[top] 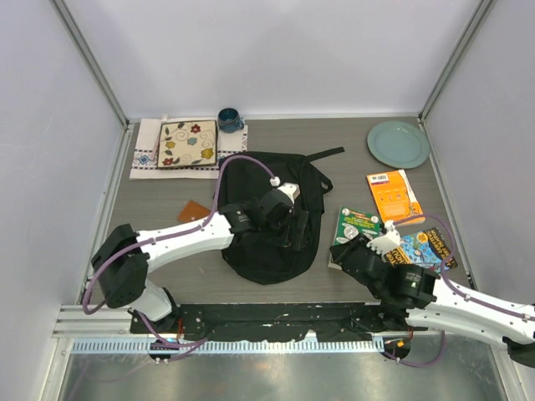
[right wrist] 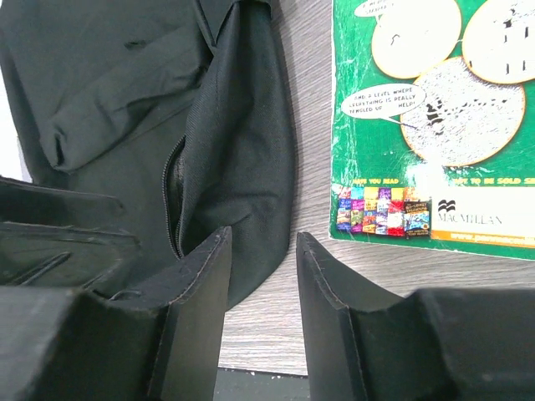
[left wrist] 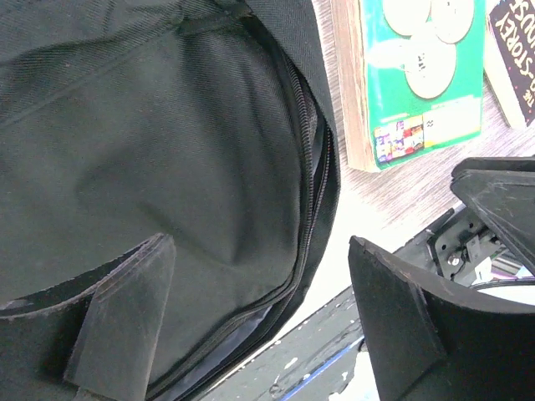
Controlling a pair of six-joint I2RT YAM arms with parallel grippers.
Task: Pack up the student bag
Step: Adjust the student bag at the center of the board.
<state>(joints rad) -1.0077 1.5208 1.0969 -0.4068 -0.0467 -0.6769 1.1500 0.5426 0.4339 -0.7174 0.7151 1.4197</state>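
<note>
Student bag is laid flat at the middle of a grey wood-grain table, with one strap trailing off toward 1 o'clock. The left gripper is held just above the black fabric, toward 4 o'clock of the bag's middle. Its fingers are spread wide with nothing between them. In the left wrist view one finger is seen low over the cloth and the other out past the bag's curved zip.

The right gripper is set low at the bag's 4 o'clock edge, between the bag and a green book. Its fingers are parted by a narrow gap. Only bare tabletop and the bag's hem are seen in that gap, and nothing is gripped.

The left arm is stretched from its base at 7 o'clock across to the bag, wrist angled down. The right arm is laid low from 5 o'clock, pointing toward 10 o'clock.

An orange book and a third, multicoloured book are placed at 3 o'clock of the bag. A pale teal plate is set at 1 o'clock. A dark mug and a floral tile on a cloth are found at 11 o'clock. The table is enclosed by plain white walls.
</note>
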